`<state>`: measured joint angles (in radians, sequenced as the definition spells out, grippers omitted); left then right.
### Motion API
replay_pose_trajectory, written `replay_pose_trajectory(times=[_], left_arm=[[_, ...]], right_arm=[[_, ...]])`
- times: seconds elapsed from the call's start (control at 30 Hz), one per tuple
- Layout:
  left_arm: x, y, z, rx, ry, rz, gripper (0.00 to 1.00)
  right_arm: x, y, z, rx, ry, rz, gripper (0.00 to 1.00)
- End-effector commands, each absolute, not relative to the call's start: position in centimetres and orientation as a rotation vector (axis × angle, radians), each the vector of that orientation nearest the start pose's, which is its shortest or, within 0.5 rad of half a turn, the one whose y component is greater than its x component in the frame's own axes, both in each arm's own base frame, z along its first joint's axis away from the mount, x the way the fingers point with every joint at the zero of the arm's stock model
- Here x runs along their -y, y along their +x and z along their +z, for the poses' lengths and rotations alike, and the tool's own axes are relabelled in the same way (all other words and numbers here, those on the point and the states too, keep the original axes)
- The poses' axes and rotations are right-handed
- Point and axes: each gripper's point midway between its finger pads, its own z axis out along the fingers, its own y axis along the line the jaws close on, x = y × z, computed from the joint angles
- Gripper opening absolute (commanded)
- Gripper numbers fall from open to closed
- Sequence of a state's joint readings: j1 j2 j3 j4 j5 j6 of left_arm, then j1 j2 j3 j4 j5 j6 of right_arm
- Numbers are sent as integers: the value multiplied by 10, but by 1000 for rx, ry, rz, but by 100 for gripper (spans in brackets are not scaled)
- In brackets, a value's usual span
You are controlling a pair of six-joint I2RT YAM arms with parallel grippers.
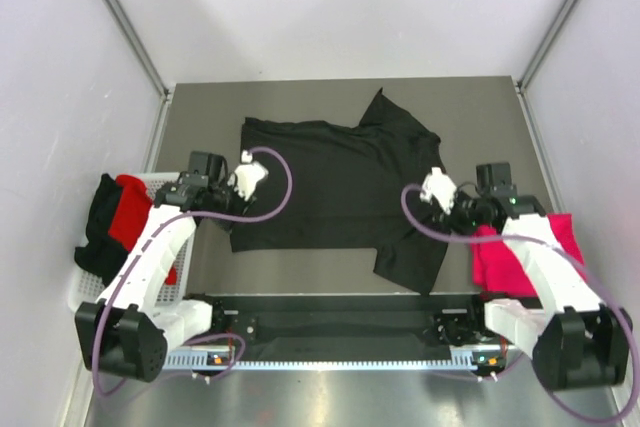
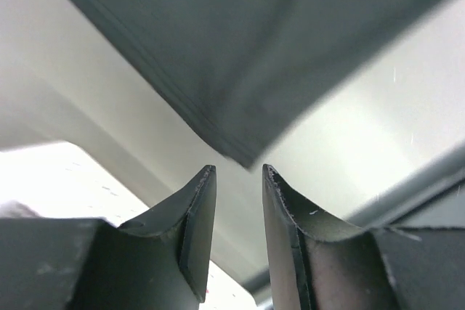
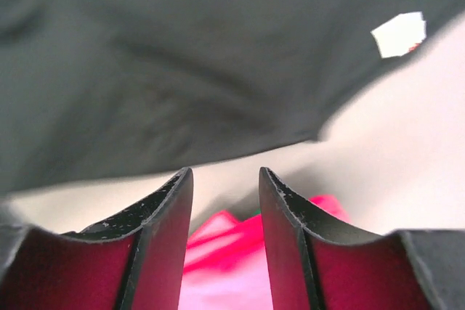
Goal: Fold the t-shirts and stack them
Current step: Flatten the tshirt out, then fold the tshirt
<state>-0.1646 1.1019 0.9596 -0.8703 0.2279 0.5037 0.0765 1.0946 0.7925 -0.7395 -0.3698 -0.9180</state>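
A black t-shirt (image 1: 330, 187) lies spread flat in the middle of the table, one sleeve reaching to the near right. My left gripper (image 1: 238, 205) is open and empty at its left edge. In the left wrist view a corner of the black cloth (image 2: 247, 56) hangs just above the open left gripper (image 2: 238, 172). My right gripper (image 1: 445, 215) is open and empty at the shirt's right edge. In the right wrist view the black shirt (image 3: 182, 63) with its white tag (image 3: 398, 34) is above the open right gripper (image 3: 225, 173), and pink cloth (image 3: 225, 252) shows below it.
A bright pink t-shirt (image 1: 500, 262) lies folded at the near right, under my right arm. A white wire basket (image 1: 80, 287) at the left holds black and red shirts (image 1: 125, 212). Grey walls close in the table on three sides.
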Motion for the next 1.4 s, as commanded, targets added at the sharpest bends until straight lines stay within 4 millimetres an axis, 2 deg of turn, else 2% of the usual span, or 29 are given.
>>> replay_pose_trajectory(times=[0.0, 0.03, 0.1, 0.2, 0.33, 0.47, 0.6, 0.87, 1.23, 1.37], left_arm=[[55, 218, 123, -2413, 1039, -162, 37], [52, 218, 124, -2403, 1026, -137, 37], [52, 220, 122, -2395, 987, -127, 37], [52, 230, 122, -2400, 915, -112, 37], [54, 241, 117, -2427, 832, -115, 36], [52, 250, 109, -2456, 789, -103, 36], [49, 262, 101, -2483, 763, -70, 36], [41, 277, 95, -2534, 704, 2, 35], [36, 285, 96, -2543, 690, 52, 35], [36, 289, 98, -2536, 686, 53, 35]], right_arm=[[-64, 213, 92, -1952, -1565, 206, 42], [-64, 199, 83, -1936, -1603, 210, 43], [-67, 186, 74, -1892, -1666, 229, 42], [-76, 159, 67, -1866, -1737, 343, 42], [-80, 148, 67, -1786, -1841, 369, 42], [-81, 130, 59, -1653, -2042, 356, 41], [-82, 128, 46, -1562, -2147, 290, 41], [-109, 114, 39, -1433, -2265, 367, 40], [-107, 94, 31, -1374, -2461, 408, 38], [-111, 93, 29, -1356, -2478, 403, 38]])
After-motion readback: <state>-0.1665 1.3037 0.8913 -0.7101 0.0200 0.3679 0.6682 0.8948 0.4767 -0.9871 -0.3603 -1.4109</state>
